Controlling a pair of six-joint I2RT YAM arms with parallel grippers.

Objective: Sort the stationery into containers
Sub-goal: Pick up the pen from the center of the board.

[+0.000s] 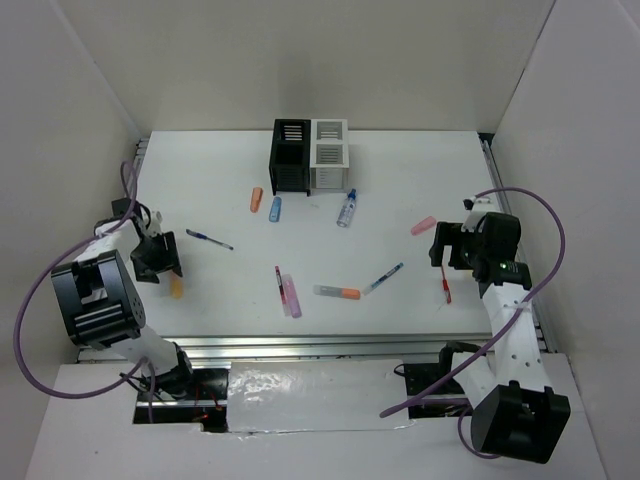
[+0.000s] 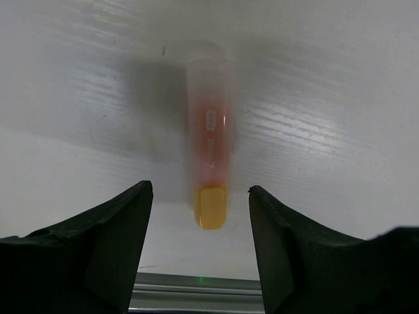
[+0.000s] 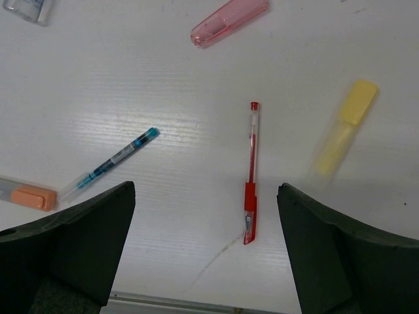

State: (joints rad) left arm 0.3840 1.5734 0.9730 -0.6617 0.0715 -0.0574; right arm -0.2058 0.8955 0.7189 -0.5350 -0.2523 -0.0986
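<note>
While the left gripper [image 2: 200,188] hangs spread over the stubby translucent orange yellow-capped marker [image 2: 211,144] lying flat near the white table's [image 2: 327,98] left front, drop straight, straddle the barrel, pinch; right gripper [image 3: 204,188] spread wider.

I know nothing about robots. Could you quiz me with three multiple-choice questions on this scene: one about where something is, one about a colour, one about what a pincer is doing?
1. Where do the joined black and white boxes stand?
A. middle of the table's far edge
B. near left corner
C. near right corner

2. What colour is the thin pen below the right pincer?
A. green
B. red
C. black

3. How is the left pincer?
A. shut on a pen
B. open over a yellow-capped marker
C. holding a box

Answers: A, the top view shows them by the far edge; B, barrel and cap are red; B, its jaws stand apart, gripping nothing.
</note>
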